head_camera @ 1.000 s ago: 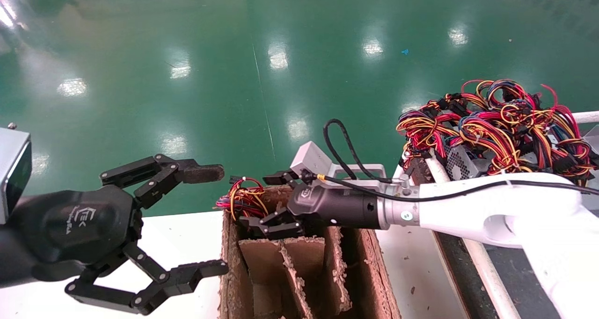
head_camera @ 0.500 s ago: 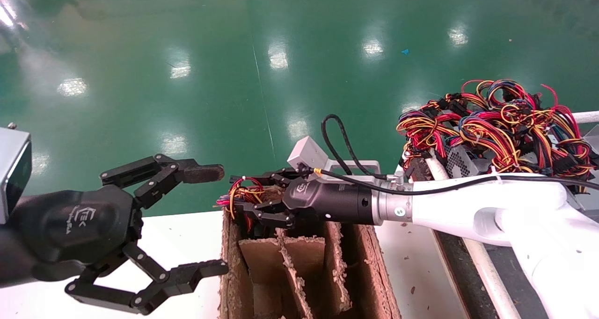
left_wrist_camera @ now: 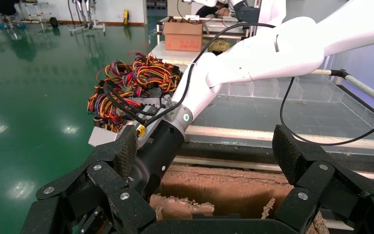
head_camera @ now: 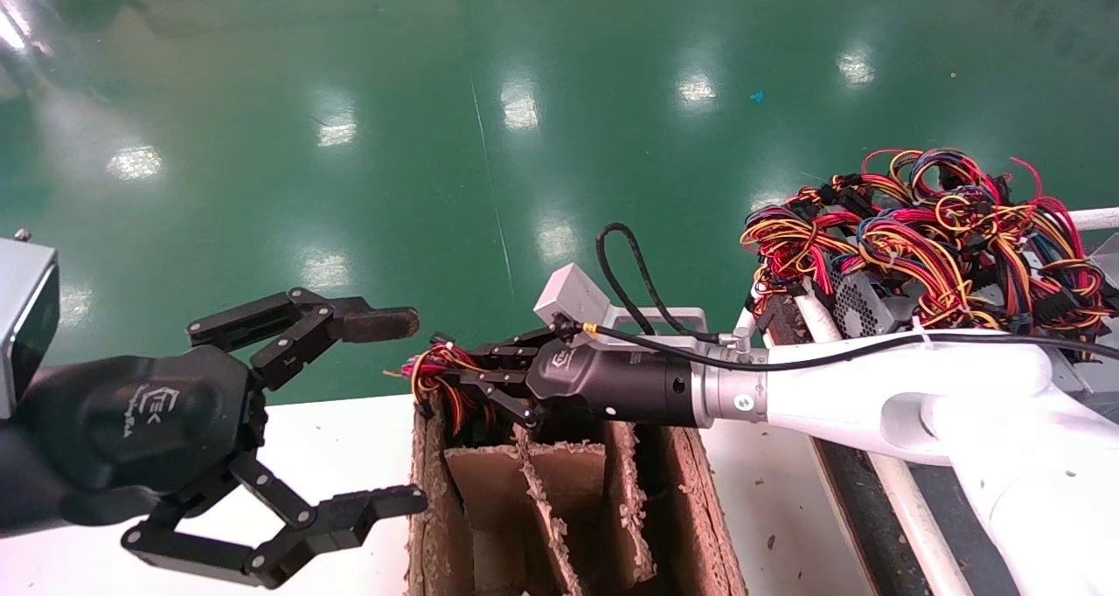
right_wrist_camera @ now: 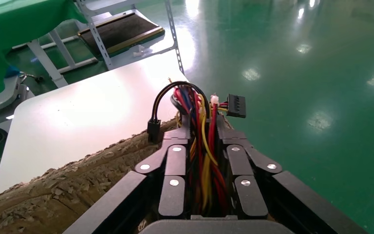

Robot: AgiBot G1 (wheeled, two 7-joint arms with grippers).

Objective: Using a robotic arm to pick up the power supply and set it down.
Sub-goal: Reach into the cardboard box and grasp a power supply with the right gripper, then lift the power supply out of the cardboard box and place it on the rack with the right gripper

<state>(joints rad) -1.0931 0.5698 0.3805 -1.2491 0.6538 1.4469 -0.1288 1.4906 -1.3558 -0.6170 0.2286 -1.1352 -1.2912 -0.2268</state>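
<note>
The white robotic arm (head_camera: 883,386) reaches in from the right, and its black right gripper (head_camera: 476,377) sits at the far left corner of a worn cardboard box (head_camera: 559,491). Its fingers are pinched narrow around a bunch of red, yellow, black and blue wires (right_wrist_camera: 202,146) that stick up out of that corner. The grey body of the power supply those wires belong to cannot be seen; it is hidden by the gripper and the box wall. The box has ragged cardboard dividers (head_camera: 533,491) inside and stands on a white table (head_camera: 350,439). The left gripper (head_camera: 385,412) hangs over the near left part of the table with its claw spread wide and nothing in it; one fingertip has brown dust on it. On the far right, a pile of power supplies (head_camera: 927,246) with tangled bright wires rests on a rack. Behind everything is a shiny green floor (head_camera: 437,124) with bright spots of ceiling light in it.
</note>
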